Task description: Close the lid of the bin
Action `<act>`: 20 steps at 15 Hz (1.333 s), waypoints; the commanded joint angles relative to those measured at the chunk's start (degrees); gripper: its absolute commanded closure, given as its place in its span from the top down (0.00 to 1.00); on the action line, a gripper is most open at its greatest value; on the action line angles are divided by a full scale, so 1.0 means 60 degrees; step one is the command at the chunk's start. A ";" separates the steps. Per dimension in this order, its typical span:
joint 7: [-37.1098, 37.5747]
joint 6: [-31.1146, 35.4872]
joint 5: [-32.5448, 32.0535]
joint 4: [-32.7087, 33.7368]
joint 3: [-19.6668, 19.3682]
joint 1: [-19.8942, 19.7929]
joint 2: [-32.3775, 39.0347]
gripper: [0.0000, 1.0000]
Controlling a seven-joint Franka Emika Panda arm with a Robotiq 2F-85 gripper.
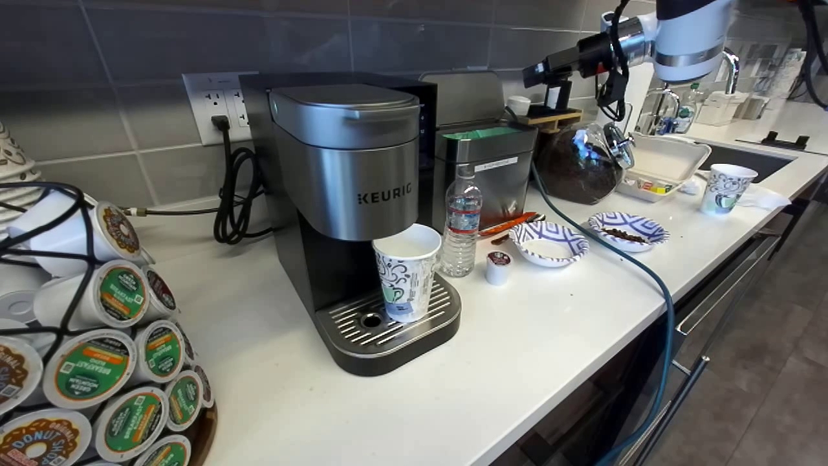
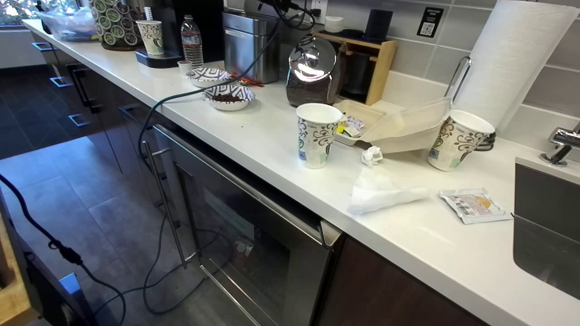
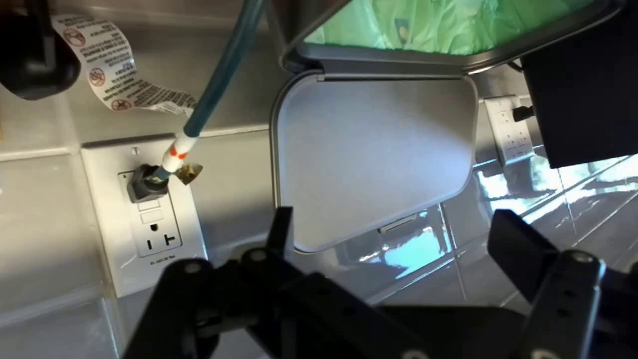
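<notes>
1. Nearest in the wrist view is the gripper: one, its two fingers spread well apart and holding nothing.
2. Beyond them is the one lid, standing up from the hinge along the back edge of the bin, pale inner face showing. I cannot tell whether a fingertip touches it.
3. Handling, as I judge it: light, stiff, not fragile, smooth enough to slip in a loose pinch. The hinge should guide the swing; how freely it turns does not show.
4. Best place to take it: the middle of the free edge, opposite the hinge, with a shallow pinch or a plain push from behind, then over and down.
5. One bin, uncovered, with one green liner inside; two outlets beyond.
6. In an exterior view, near to far: pods piled, too overlapped to count; one coffee maker; one bottle beside it; one lone pod; two bowls; one jar; one box.
7. Three cups show in an exterior view: two near the box, one farther off on the coffee maker.
</notes>
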 commanded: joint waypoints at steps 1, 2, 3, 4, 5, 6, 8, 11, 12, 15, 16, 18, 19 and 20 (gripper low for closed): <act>0.0762 -0.0929 -0.1321 0.2112 0.0190 0.1133 -0.0843 1.00; 0.0899 -0.1143 -0.1564 0.2530 0.0206 0.1361 -0.0955 1.00; 0.1011 -0.1370 -0.1771 0.2936 0.0222 0.1580 -0.1072 1.00; 0.1111 -0.1591 -0.1949 0.3296 0.0286 0.1775 -0.1183 1.00; 0.1159 -0.1872 -0.2096 0.3693 0.0335 0.1961 -0.1317 1.00; 0.1179 -0.2136 -0.2242 0.4067 0.0368 0.2136 -0.1448 1.00; 0.1049 -0.2222 -0.2025 0.3820 0.0361 0.1925 -0.1341 1.00; 0.0939 -0.2156 -0.2078 0.3867 0.0604 0.1843 -0.1559 1.00; 0.0953 -0.2113 -0.2079 0.3842 0.0682 0.1811 -0.1591 1.00; 0.0949 -0.2309 -0.2079 0.4040 0.0720 0.1951 -0.1725 1.00; 0.0948 -0.2148 -0.2167 0.3730 0.0833 0.1788 -0.1731 1.00; 0.0865 -0.1737 -0.2263 0.3594 0.0880 0.1794 -0.1801 1.00; 0.0780 -0.1613 -0.2320 0.3558 0.0908 0.1796 -0.1831 1.00; 0.0654 -0.1325 -0.2408 0.3489 0.0946 0.1796 -0.1860 1.00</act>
